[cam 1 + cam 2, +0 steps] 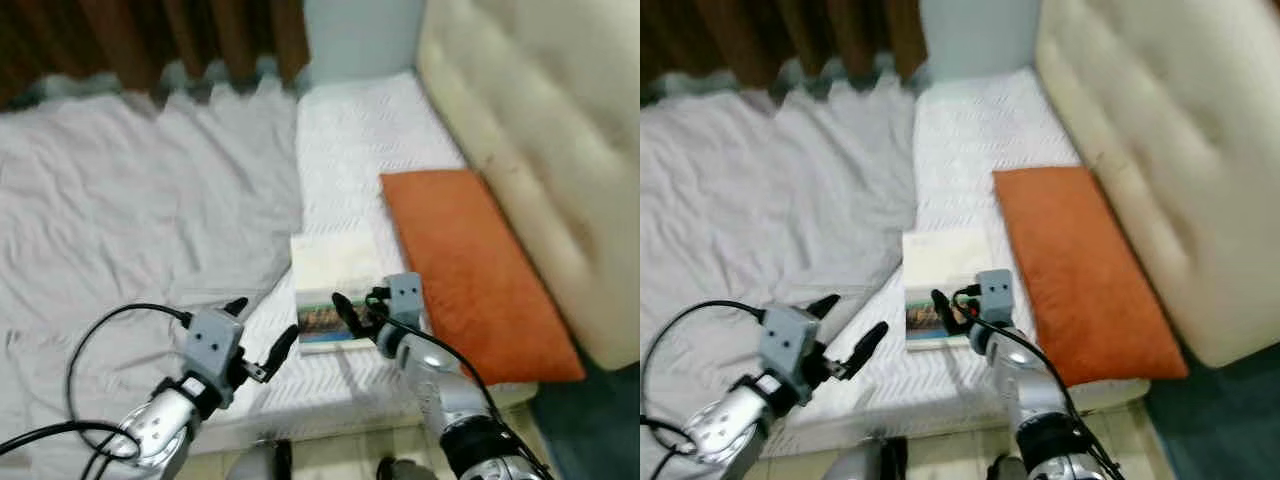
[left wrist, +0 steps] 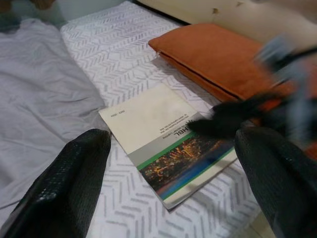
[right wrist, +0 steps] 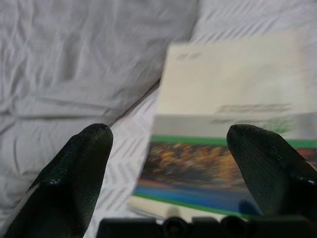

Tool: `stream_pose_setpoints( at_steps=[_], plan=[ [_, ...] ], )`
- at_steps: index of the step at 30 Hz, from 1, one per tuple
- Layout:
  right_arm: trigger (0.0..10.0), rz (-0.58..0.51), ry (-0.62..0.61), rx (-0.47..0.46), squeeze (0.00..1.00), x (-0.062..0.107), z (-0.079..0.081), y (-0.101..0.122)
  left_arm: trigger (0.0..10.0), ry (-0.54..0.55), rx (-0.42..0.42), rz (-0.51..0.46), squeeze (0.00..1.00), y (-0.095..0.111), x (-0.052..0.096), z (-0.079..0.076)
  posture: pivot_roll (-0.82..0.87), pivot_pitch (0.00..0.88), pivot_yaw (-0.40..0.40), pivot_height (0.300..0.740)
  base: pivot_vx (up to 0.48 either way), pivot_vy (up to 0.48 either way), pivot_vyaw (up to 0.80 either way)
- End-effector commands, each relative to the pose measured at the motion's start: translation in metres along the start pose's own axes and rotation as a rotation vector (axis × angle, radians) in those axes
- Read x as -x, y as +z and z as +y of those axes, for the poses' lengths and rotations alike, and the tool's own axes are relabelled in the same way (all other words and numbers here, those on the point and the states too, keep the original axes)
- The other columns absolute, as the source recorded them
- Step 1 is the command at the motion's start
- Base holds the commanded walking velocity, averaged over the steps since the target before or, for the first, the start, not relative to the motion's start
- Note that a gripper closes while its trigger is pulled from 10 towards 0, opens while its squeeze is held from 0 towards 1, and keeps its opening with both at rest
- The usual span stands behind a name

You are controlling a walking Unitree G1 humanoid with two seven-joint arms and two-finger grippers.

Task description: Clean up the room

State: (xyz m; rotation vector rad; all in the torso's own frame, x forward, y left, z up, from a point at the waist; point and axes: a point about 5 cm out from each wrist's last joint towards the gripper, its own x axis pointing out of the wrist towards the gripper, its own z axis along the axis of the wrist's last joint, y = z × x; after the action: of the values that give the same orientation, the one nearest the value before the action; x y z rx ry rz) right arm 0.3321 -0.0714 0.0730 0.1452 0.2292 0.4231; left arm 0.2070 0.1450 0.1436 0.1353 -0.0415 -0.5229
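A thin book [image 1: 335, 285] with a cream cover and a green-edged city photo lies flat on the white mattress [image 1: 360, 140], near its front edge. My right gripper [image 1: 360, 312] is open and hovers well above the book's near end; in the right wrist view the book [image 3: 233, 134] lies between and beyond its fingers [image 3: 84, 168]. My left gripper [image 1: 262, 328] is open too, just left of the book and pointing toward it. The left wrist view has the book [image 2: 163, 134] ahead, with a blurred black finger [image 2: 228, 119] of the right gripper over its right edge.
An orange pillow [image 1: 470, 265] lies right of the book against the cream padded headboard [image 1: 540, 130]. A crumpled grey blanket [image 1: 130, 230] covers the bed's left side. Brown curtains [image 1: 150, 35] hang behind. Floor shows below the mattress edge.
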Motion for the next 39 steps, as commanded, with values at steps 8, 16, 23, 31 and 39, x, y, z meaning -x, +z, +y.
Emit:
stream_pose_setpoints(
  at_steps=[8, 16, 23, 31, 39],
  plan=[
    [10.0, -0.034, -0.051, 0.171, 0.0, -0.015, 0.018, 0.001, 10.0, -0.054, 0.019, 0.138, 0.0, 0.013, 0.065, -0.045, 0.23, 0.691, 0.046, 0.74, 0.0, 0.0, 0.0],
    [10.0, -0.015, -0.102, 0.233, 0.0, -0.019, 0.019, 0.0, 10.0, -0.007, 0.058, 0.207, 0.0, 0.023, 0.088, -0.052, 0.27, 0.709, 0.07, 0.74, 0.0, 0.0, 0.0],
    [10.0, 0.021, -0.142, 0.221, 0.0, -0.018, 0.019, -0.007, 10.0, -0.012, 0.088, 0.229, 0.0, 0.028, 0.099, -0.062, 0.28, 0.714, 0.086, 0.74, 0.0, 0.0, 0.0],
    [10.0, 0.15, -0.191, 0.235, 0.0, -0.01, 0.005, -0.026, 10.0, -0.011, 0.114, 0.238, 0.0, 0.027, 0.104, -0.066, 0.31, 0.713, 0.107, 0.74, 0.0, 0.0, 0.0],
    [10.0, 0.186, -0.3, 0.198, 0.0, -0.005, -0.021, -0.024, 10.0, -0.003, 0.109, 0.254, 0.0, 0.026, 0.108, -0.064, 0.31, 0.717, 0.101, 0.74, 0.0, 0.0, 0.0]
  ],
)
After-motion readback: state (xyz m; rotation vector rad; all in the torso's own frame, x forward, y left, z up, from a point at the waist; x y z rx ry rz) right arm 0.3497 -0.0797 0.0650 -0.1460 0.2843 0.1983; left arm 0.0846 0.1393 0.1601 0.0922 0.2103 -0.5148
